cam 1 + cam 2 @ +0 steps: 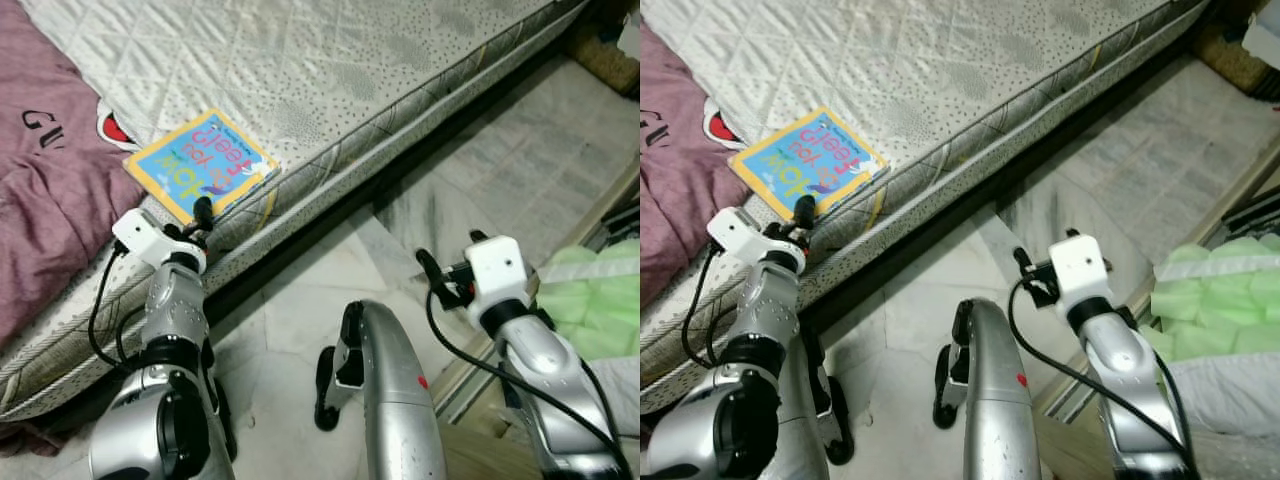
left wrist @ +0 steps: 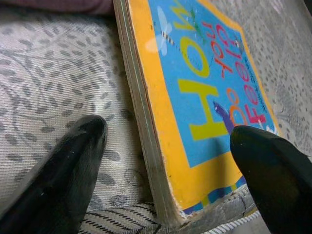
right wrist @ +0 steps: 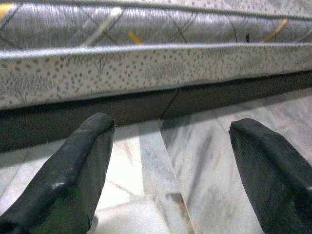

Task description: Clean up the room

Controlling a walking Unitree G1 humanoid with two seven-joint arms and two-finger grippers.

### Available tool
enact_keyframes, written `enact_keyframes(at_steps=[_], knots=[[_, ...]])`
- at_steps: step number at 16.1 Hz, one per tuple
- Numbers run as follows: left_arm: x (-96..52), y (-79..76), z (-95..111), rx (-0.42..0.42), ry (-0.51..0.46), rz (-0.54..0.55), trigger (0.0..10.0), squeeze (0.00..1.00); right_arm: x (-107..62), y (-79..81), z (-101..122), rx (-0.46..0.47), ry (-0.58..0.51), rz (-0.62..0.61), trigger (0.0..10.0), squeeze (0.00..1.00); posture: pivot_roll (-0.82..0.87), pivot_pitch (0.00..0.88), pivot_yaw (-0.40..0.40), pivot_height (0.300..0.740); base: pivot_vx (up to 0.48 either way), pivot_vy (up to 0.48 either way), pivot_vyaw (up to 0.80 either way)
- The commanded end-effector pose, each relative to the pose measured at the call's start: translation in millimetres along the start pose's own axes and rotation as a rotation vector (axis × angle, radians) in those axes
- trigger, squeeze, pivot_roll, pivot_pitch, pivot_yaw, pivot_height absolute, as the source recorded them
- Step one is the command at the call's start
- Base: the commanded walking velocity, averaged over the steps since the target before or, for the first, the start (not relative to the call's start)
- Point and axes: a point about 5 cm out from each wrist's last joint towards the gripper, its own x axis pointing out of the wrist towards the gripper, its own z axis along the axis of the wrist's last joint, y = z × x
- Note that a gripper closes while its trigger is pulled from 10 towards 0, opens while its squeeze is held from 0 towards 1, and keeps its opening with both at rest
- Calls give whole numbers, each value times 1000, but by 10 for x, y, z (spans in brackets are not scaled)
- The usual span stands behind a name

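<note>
Left wrist view: board book [image 2: 204,92], thick stacked pages, yellow border, blue cover w/ yellow and red lettering; near corner slightly worn. Lies flat on mattress [image 1: 400,70] near its edge, just beside a purple blanket [image 1: 40,200]. Left gripper [image 2: 170,161] jaws wide open, straddling the book's near corner; one finger over mattress, other over cover, nothing gripped. Right gripper [image 3: 170,165] jaws open, empty, above marble floor [image 3: 161,161] facing bed side.
</note>
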Motion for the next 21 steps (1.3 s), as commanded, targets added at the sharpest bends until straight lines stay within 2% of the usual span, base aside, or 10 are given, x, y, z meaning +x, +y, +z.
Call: enact_keyframes(at_steps=[1,7,8,9,10,11,12,13,14,21], knots=[[-52,44,-171,-34,71,6,10000,0,-98,-57,-16,-5,23,-10,10000,0,-282,429,-128,568,0,0,0],[-5,-83,-233,-150,122,-103,10000,0,-330,-188,19,-40,74,-28,10000,0,-350,487,-161,568,0,0,0],[26,-175,-222,-175,136,-162,39,0,-348,-185,24,-42,82,-24,10000,0,-350,492,-164,568,0,0,0],[52,-258,-220,-174,159,-211,627,0,-343,-174,26,-41,87,-22,10000,0,-351,495,-166,568,0,0,0],[67,-296,-214,-171,173,-234,3804,0,-332,-163,41,-39,89,-19,10000,0,-351,494,-166,568,0,0,0],[72,-314,-218,-162,183,-244,5176,0,-330,-161,46,-39,90,-18,10000,0,-351,493,-166,568,0,0,0],[75,-320,-221,-155,188,-241,5176,0,-328,-162,47,-40,90,-18,10000,0,-350,492,-166,568,0,0,0],[71,-326,-235,-160,195,-245,1451,0,-329,-163,42,-40,90,-18,10000,0,-348,490,-164,568,0,0,0],[52,-341,-286,-170,218,-260,0,0,-334,-163,30,-41,96,-18,10000,0,-345,483,-161,568,0,0,0],[38,-286,-266,-239,215,-297,0,0,-223,-126,29,-33,85,-19,10000,0,-306,449,-145,568,0,0,0]])
